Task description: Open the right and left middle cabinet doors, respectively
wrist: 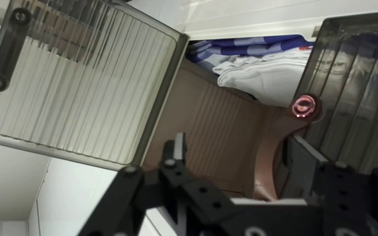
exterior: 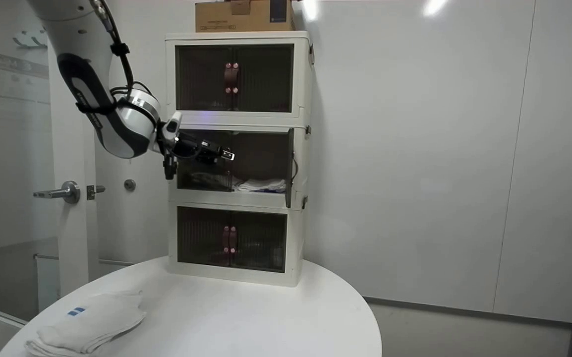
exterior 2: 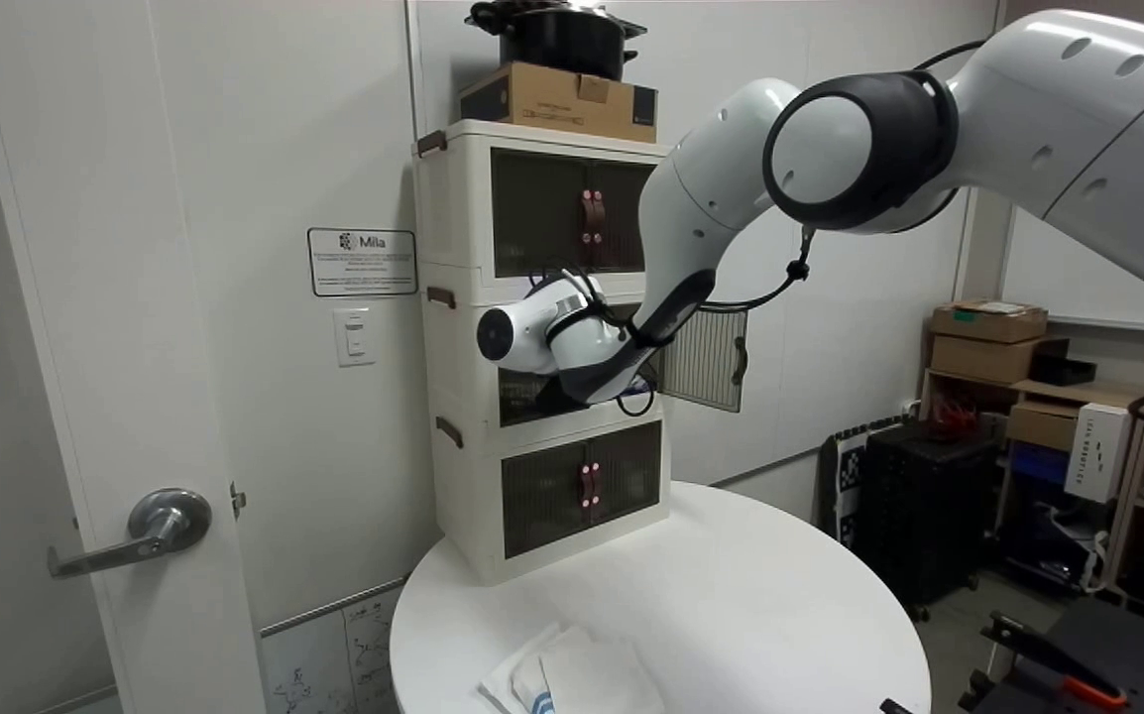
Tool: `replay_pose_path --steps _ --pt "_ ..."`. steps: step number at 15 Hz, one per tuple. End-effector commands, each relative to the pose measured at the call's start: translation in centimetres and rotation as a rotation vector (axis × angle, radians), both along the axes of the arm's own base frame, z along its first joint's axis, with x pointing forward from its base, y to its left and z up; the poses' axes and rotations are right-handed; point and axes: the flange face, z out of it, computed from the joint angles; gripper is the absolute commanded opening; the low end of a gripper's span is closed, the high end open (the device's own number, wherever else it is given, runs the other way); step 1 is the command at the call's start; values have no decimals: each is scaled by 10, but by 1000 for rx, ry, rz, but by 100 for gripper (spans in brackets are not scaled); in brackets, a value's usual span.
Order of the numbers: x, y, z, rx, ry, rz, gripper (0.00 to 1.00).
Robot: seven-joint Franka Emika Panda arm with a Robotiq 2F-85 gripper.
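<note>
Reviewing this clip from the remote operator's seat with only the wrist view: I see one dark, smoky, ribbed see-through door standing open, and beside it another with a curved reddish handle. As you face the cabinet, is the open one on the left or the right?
Observer: On the right. In both exterior views the right middle cabinet door, a dark smoky see-through panel, stands swung out at the right-hand edge of the white three-tier cabinet.

Operator: And the tiers above and below? My picture leaves those out.

Observer: Both are shut: in an exterior view the top pair of dark smoky see-through doors and the matching bottom pair sit closed.
</note>
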Motion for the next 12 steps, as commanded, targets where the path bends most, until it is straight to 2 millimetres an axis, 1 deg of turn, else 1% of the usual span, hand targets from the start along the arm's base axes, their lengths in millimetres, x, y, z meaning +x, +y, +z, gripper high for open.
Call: replay_pose_path --steps 1,5,6,9,10,12 --pt "10 -7 1 -7 -55 -7 43" --pt "7 -4 1 6 -54 -9 13" --pt "6 -5 1 10 -56 -9 10" --pt "2 -5 -2 38 -47 9 5" --pt "0 -6 -2 47 -43 13 8" --pt "-6 -5 -2 67 -30 24 10"
